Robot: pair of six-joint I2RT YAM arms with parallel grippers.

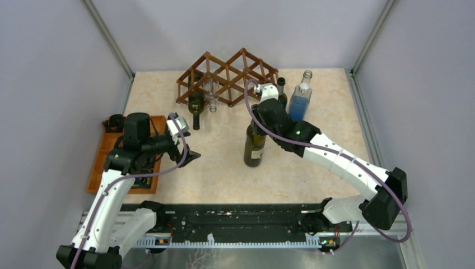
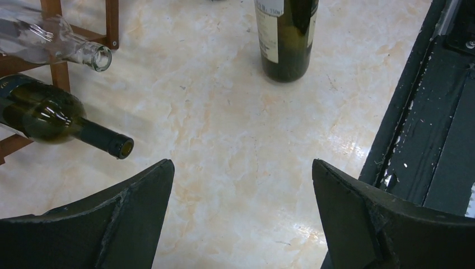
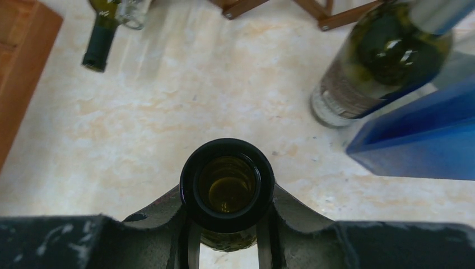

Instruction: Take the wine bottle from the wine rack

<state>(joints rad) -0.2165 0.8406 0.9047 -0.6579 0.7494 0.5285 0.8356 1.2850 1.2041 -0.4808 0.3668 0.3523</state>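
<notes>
The brown lattice wine rack stands at the back of the table. A dark green wine bottle and a clear bottle lie in its lower cells, necks pointing forward; both show in the left wrist view, the green one and the clear one. My right gripper is shut on the neck of another green wine bottle, which is upright in front of the rack with its base at the table. Its open mouth sits between my right gripper's fingers. My left gripper is open and empty, well above the table.
A blue square bottle and a dark bottle stand right of the rack, close to my right arm. A flat orange-brown compartment tray lies at the left edge. A black rail runs along the near edge.
</notes>
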